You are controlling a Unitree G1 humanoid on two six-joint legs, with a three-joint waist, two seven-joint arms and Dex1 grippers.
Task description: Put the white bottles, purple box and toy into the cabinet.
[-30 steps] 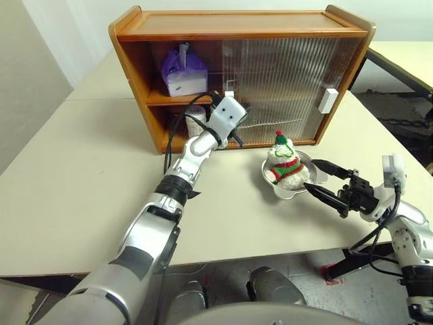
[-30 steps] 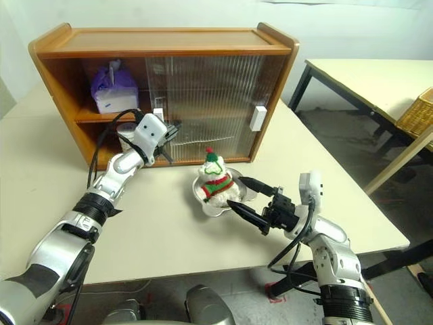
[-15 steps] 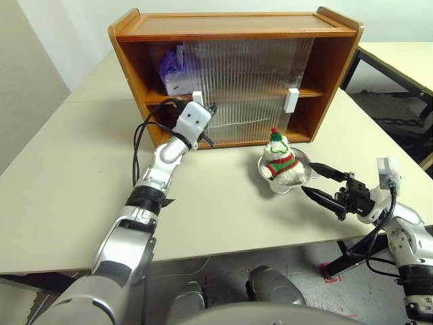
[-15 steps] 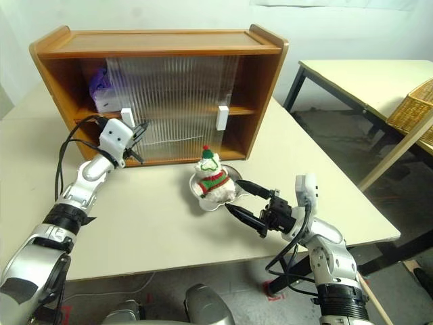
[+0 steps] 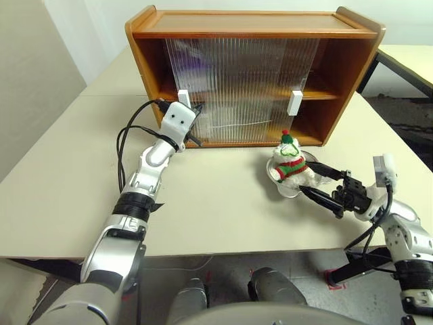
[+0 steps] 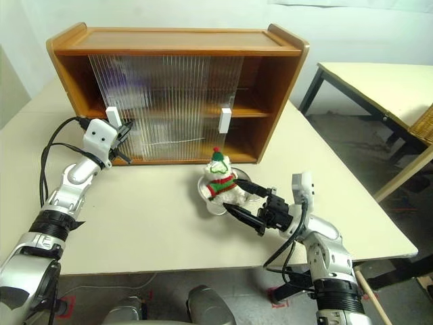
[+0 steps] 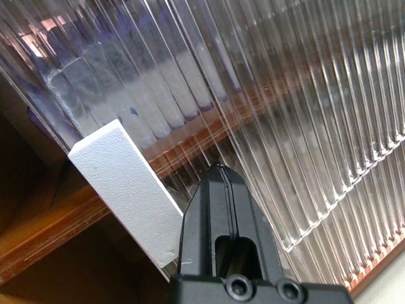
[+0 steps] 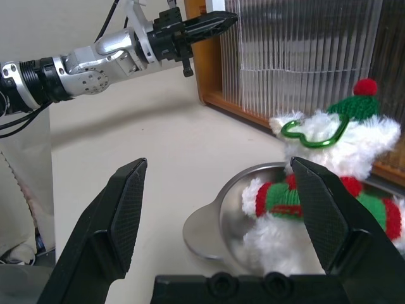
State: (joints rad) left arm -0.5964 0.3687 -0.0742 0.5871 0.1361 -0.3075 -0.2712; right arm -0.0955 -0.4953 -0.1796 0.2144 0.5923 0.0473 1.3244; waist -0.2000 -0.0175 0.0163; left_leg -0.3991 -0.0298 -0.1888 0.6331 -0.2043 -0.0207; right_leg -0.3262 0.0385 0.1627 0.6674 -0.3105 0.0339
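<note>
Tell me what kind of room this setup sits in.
Probably a lab or workshop, not a home: plain beige work tables pushed together, a second bare table on black metal legs beside it, blank white walls, and an orange-brown wooden cabinet with ribbed sliding doors set out like a test prop.

No readable text, label, brand, number or sign can be made out on anything here.

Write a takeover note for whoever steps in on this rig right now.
Left gripper: shut, tip by the sliding door's white handle at the cabinet.
Right gripper: open, beside the toy, not gripping it.
The toy sits in a steel dish on the table.
Done: purple box on the upper shelf, blurred behind the ribbed doors. White bottles cannot be made out.
Left: toy into the open right bay.
</note>
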